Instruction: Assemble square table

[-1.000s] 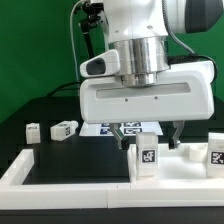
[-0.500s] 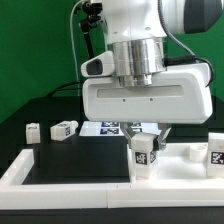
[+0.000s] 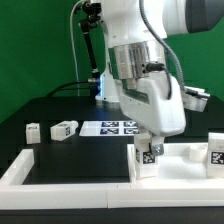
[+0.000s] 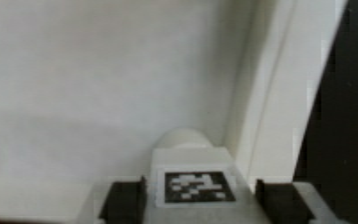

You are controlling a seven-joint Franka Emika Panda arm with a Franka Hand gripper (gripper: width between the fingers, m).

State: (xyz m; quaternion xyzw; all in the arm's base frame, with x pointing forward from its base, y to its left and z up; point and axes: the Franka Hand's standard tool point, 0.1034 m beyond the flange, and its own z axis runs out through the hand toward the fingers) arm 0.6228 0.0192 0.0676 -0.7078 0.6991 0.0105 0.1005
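Claw (image 4: 199, 203) tips cropped; leg (image 4: 195, 168) blurry

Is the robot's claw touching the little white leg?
Touching. In the wrist view the gripper has its fingers pressed against both sides of the white leg.

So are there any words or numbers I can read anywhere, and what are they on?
None: no words or numbers show.
The leg between the fingers, the loose legs and the marker board carry only black-and-white tags: patterns, not letters.
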